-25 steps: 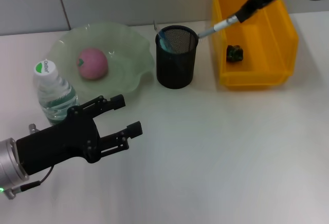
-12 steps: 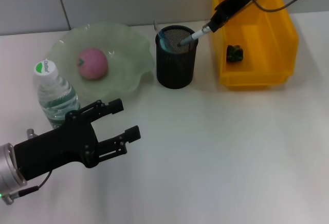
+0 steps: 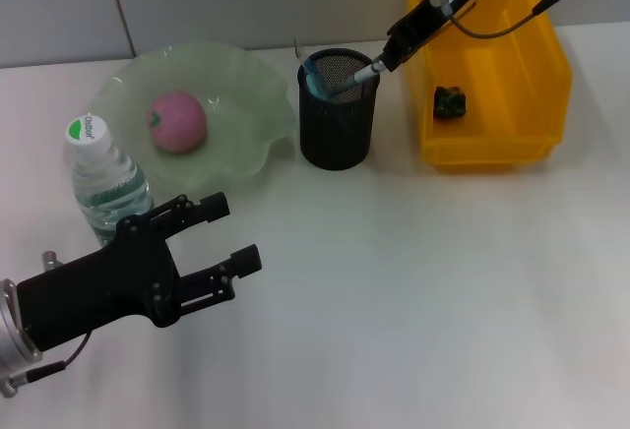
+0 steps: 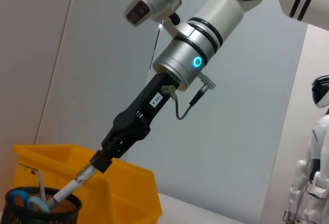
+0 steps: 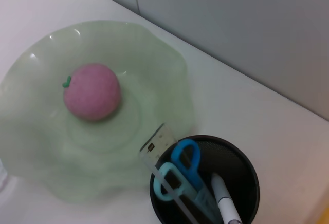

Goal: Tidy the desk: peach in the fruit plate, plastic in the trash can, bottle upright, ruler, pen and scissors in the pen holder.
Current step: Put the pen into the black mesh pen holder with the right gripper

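Note:
A pink peach (image 3: pixel 177 121) lies in the green fruit plate (image 3: pixel 246 80). The bottle (image 3: pixel 103 178) stands upright beside the plate. The black mesh pen holder (image 3: pixel 338 124) holds blue scissors (image 5: pixel 180 175), a clear ruler (image 5: pixel 157 147) and the lower end of a white pen (image 3: pixel 365 73). My right gripper (image 3: pixel 386 58) is shut on the pen's upper end, just above the holder's rim. The dark piece of plastic (image 3: pixel 450 102) lies in the yellow trash can (image 3: pixel 492 149). My left gripper (image 3: pixel 239 228) hovers open and empty near the table's front left.
The trash can stands close to the right of the pen holder, and the plate touches the holder's left side. The bottle is just behind my left arm. A white wall runs along the back of the table.
My right gripper has moved left and down, bringing the pen's tip from outside the rim into the pen holder. My left arm has drawn back slightly toward the front left.

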Available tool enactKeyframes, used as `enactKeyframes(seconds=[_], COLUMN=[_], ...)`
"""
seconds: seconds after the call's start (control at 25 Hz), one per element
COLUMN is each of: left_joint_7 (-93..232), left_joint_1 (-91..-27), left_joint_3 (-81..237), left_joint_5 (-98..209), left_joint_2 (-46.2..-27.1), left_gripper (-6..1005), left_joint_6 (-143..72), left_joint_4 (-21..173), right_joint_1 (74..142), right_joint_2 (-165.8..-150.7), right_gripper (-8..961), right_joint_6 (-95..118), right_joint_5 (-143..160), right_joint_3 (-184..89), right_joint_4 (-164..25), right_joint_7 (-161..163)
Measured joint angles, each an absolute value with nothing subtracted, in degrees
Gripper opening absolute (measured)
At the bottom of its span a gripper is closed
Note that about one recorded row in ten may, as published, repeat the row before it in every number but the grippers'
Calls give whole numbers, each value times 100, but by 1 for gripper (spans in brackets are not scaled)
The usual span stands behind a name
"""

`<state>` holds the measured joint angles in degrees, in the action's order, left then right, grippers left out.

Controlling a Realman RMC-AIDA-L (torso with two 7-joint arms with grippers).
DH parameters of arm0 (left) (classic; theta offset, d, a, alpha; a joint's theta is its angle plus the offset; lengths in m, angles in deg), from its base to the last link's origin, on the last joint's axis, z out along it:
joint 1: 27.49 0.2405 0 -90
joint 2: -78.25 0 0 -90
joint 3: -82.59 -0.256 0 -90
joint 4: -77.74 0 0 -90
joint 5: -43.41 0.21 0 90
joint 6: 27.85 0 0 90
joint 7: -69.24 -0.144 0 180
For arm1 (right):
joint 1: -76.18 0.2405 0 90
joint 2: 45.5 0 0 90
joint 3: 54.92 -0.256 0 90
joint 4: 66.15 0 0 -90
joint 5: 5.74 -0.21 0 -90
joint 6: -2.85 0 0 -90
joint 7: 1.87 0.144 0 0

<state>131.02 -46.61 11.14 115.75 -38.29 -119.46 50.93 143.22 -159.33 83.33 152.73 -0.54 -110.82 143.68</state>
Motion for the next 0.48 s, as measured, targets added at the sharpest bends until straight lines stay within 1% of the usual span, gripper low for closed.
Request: enactKeyframes(seconds=[0.44, 0.48], left_joint_7=[13102, 13102], left_joint_1=[-4653, -4651], left_joint_3=[1166, 1181], left_joint_5=[11576, 11583], left_joint_2=[-3803, -3803], left_gripper=[787, 787], left_joint_6=[-12015, -12027], left_joint_4=[5084, 5085], right_joint_1=[14347, 14347], right_joint_2=[-16054, -16054], right_gripper=[152, 185], right_joint_6=[8102, 8102], right_joint_5=[15285, 15285], right_joint_3=[-45, -45], right_joint_4=[-11121, -11121], right_joint_7=[14471, 14471])
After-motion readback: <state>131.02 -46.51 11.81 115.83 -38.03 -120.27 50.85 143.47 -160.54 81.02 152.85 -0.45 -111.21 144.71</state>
